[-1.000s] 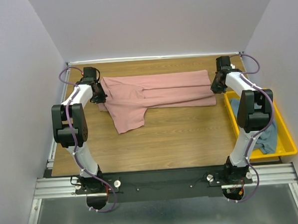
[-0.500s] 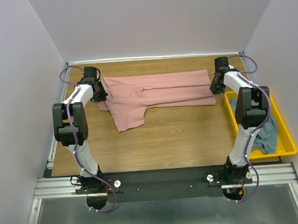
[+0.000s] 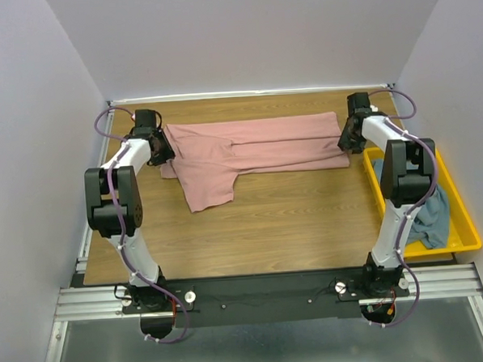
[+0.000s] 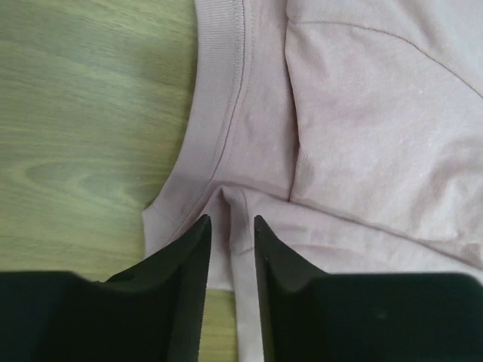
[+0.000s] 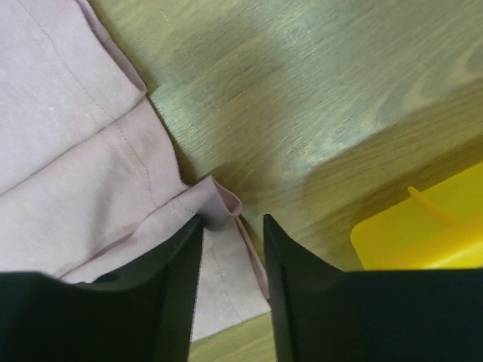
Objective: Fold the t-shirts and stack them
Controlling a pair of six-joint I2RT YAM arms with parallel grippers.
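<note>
Top view: a dusty-pink, short-sleeved cloth t-shirt point(image 3: 256, 144) is lying on the wood-grain desk point(image 3: 292, 227). It is folded lengthwise into a long band that is running left to right across the far half of the desk. One loose flap point(image 3: 208, 187) is reaching toward the near edge at the band's left end. A plain blue-grey t-shirt point(image 3: 432, 215) is lying crumpled inside the yellow plastic bin point(image 3: 469, 232) at the desk's right side, well apart from the pink one. The left arm point(image 3: 117, 196) is reaching to the band's left end and the right arm point(image 3: 407, 176) to its right end, each bending down over the cloth. Left wrist view: the left jaws are standing slightly spread, their black fingers point(image 4: 185, 286) flanking a small raised pucker of pink cloth just beside the ribbed neckband point(image 4: 219, 83). The pucker is rising in the gap between them and is not being squeezed flat. Right wrist view: the right jaws are likewise standing spread, their black fingers point(image 5: 177, 302) sitting on either side of a small upstanding fold at the shirt's stitched hem corner. The fold is leaning toward one finger, with open space showing beside the other. A corner of the yellow bin is showing at the lower right of this view, with bare wood lying between it and the pink shirt.
</note>
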